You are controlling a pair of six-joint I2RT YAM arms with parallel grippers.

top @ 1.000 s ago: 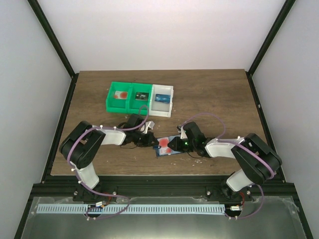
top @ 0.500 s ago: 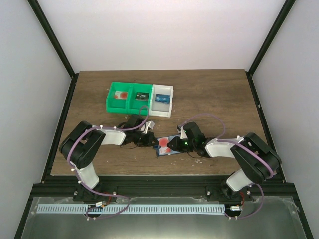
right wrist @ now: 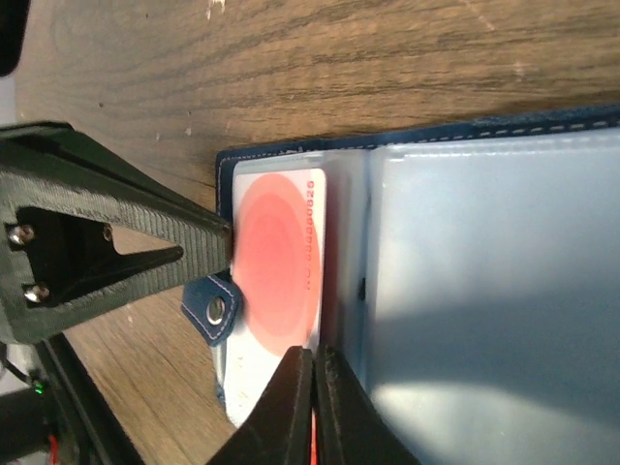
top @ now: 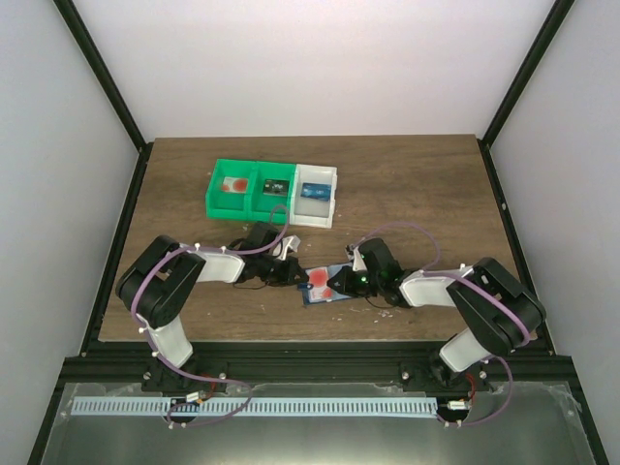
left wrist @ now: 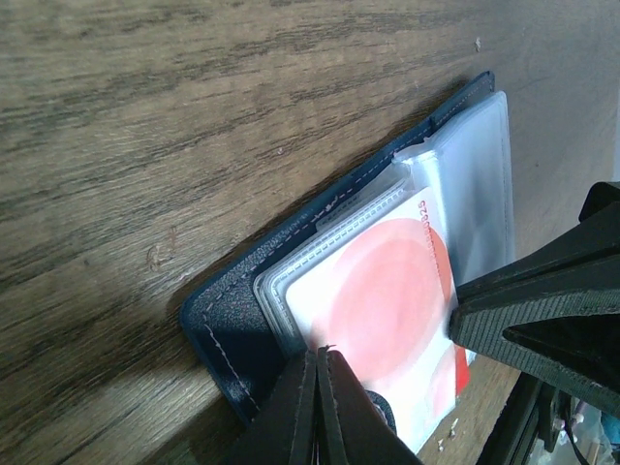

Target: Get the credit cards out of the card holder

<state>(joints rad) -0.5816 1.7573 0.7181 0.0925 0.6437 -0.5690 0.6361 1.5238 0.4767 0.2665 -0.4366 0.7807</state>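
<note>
Left wrist: credit card (left wrist: pixel 387 320) in card holder (left wrist: pixel 228 325); left end effector (left wrist: pixel 317 355), right end effector (right wrist: pixel 312 353) narrow.

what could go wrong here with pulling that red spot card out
Both the left gripper and right gripper are shut, tips against opposite sides of the credit card, so it may buckle or slip rather than slide out. Neither visibly clamps the card holder, so it could drag across the table with the card.

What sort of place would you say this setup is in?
Probably a robotics lab test cell: two robot arms bolted at a wooden table, enclosed by plain white walls and a black frame.
</note>
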